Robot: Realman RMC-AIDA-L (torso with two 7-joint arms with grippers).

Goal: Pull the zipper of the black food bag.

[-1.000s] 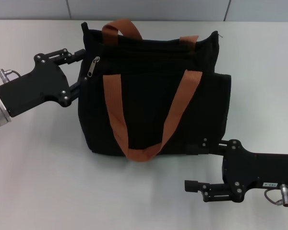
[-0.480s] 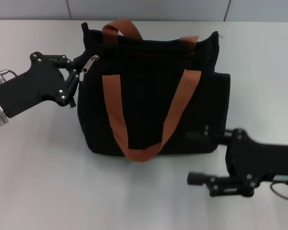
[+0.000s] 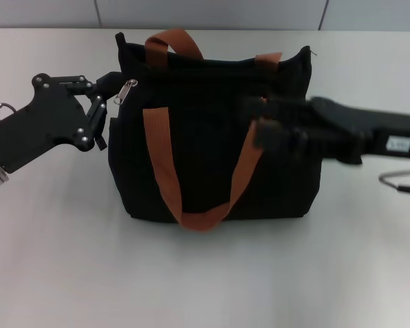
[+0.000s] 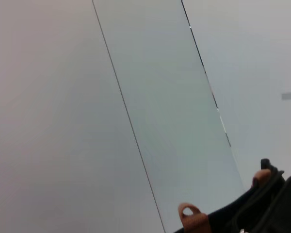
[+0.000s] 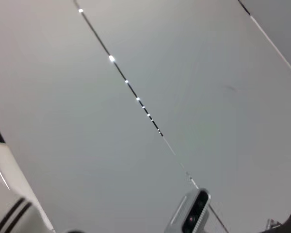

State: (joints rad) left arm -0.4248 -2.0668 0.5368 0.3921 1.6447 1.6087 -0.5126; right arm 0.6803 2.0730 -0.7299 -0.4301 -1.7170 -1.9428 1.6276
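Observation:
The black food bag (image 3: 205, 157) stands in the middle of the table with its orange-brown handles (image 3: 165, 171) hanging down the front. The silver zipper pull (image 3: 128, 91) lies at the left end of the zip line, free of any finger. My left gripper (image 3: 110, 90) is at the bag's upper left corner, just left of the pull, with its fingers drawn together on the bag's edge. My right gripper (image 3: 255, 121) is blurred in front of the bag's upper right front, fingers apart and empty. The left wrist view shows only a corner of the bag (image 4: 266, 204).
The bag stands on a pale grey table (image 3: 68, 260) with a wall seam behind it. The right wrist view shows pale panels and a dark seam (image 5: 136, 97).
My right gripper has swung up from the table's front right to the bag's upper right front. My left gripper's fingers have closed in at the bag's upper left corner.

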